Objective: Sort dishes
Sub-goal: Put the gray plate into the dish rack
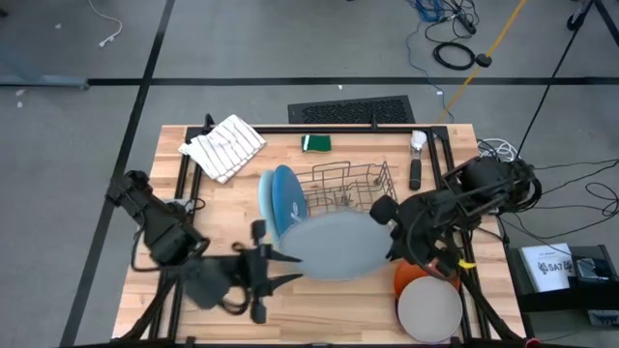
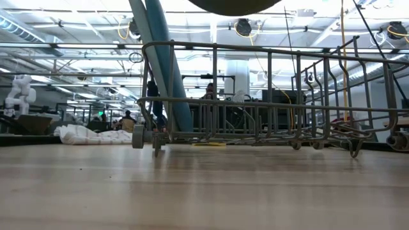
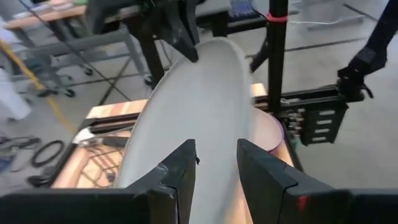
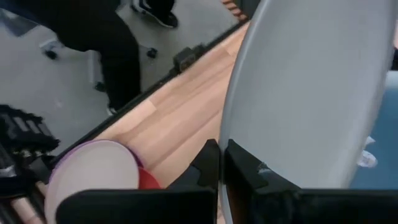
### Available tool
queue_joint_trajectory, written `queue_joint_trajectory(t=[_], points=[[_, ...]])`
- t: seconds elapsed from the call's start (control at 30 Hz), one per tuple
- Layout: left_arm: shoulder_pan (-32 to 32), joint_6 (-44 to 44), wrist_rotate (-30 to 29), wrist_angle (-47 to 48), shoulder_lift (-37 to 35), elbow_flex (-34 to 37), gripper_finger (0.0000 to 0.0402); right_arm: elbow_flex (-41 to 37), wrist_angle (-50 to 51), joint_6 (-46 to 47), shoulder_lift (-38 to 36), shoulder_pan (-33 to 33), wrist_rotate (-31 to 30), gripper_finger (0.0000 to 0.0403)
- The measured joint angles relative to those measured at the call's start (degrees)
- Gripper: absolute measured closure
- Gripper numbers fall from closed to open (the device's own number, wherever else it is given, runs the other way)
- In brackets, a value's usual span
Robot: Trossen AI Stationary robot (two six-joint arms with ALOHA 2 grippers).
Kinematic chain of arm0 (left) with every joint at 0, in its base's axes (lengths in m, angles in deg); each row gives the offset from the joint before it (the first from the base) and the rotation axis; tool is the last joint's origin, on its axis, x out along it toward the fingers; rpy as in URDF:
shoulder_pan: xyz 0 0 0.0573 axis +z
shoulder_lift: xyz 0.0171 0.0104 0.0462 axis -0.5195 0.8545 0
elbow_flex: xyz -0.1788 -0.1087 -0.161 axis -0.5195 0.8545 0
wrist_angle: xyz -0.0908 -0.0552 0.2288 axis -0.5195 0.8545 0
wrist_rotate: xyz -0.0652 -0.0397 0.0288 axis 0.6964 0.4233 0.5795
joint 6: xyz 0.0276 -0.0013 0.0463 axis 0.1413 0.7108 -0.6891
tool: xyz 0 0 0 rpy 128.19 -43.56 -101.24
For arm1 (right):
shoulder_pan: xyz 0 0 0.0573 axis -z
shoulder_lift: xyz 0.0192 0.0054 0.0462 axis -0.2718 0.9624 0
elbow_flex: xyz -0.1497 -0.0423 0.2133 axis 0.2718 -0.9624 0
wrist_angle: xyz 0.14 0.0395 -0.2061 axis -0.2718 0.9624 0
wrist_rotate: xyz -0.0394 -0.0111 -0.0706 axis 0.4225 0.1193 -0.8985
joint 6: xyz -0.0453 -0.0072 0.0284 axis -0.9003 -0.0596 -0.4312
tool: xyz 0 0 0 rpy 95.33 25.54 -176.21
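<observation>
A large grey plate (image 1: 329, 246) hangs over the table's middle, in front of the wire rack (image 1: 353, 188). My right gripper (image 1: 389, 230) is shut on its right rim. My left gripper (image 1: 280, 268) is open at the plate's left rim, and its fingers (image 3: 180, 171) stand on either side of that rim (image 3: 214, 149). Two blue plates (image 1: 282, 198) stand on edge at the rack's left end. An off-white plate with a purple rim (image 1: 430, 309) lies at the near right, partly on an orange plate (image 1: 414, 275). My right gripper pinches the grey plate's right rim (image 4: 231, 134) between its two fingers, which come slanting down from the table's right. The plate is lifted clear of the table and tilted. My left gripper: I cannot tell whether its open fingers touch the rim.
A white striped cloth (image 1: 224, 147) lies at the far left. A green sponge (image 1: 316, 143) and a brush (image 1: 416, 159) lie at the far edge. Black frame rails run along the table's sides. Bare wood shows at the near middle (image 1: 329, 309).
</observation>
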Motion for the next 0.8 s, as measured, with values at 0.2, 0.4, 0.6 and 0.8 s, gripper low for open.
queue_joint_trajectory(t=[0.2,0.4,0.6,0.8], points=[[3.58,-2.36,6.86,-0.9,0.72,0.0,0.0273,-0.67,0.21,-1.61,-0.01,2.24,2.52,0.0401],[3.85,-2.34,12.12,-0.87,0.69,0.0,0.022,-2.06,0.26,-1.63,0.02,3.07,2.51,0.0401],[3.81,-2.0,12.15,-0.8,0.69,0.0,0.0186,-3.07,0.24,-1.76,0.02,3.44,2.09,0.0402],[6.47,3.45,12.06,4.54,0.69,-0.02,0.0185,-3.85,0.19,-1.31,0.02,3.43,2.27,0.0402]])
